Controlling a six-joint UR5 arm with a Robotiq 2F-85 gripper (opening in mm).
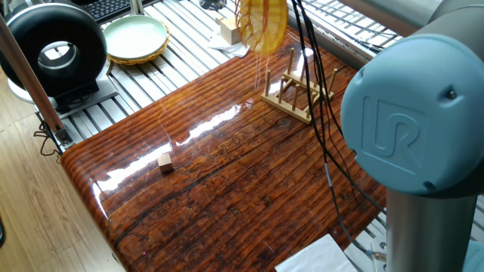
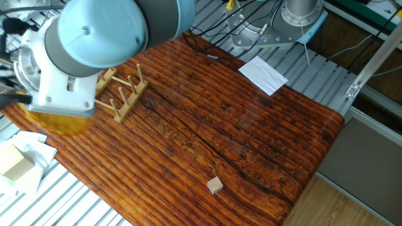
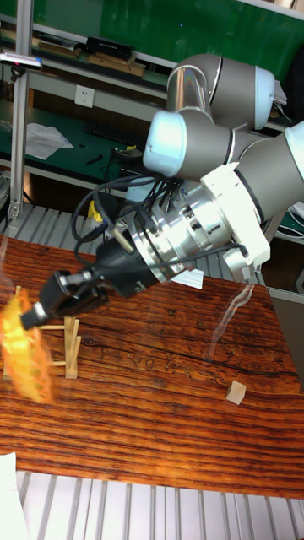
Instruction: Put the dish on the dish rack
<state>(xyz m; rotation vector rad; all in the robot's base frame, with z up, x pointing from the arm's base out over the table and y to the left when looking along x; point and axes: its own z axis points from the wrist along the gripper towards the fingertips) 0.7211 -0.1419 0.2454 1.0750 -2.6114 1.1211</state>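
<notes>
Dish (image 3: 24,354) clamped by its rim in the hand (image 3: 38,316), hanging at far left by the rack (image 3: 66,344), so it could clip the pegs and tip it.

arm (image 3: 219,118): grey tubes, lt-blue joint caps w/ UR logo | wrist: white housing, silver ribbed flange | claw (image 3: 35,316): black | blk cables bundled along wrist

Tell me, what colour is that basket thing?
Golden yellow wicker dish; clearest in the fixed view facing the rack.
</notes>
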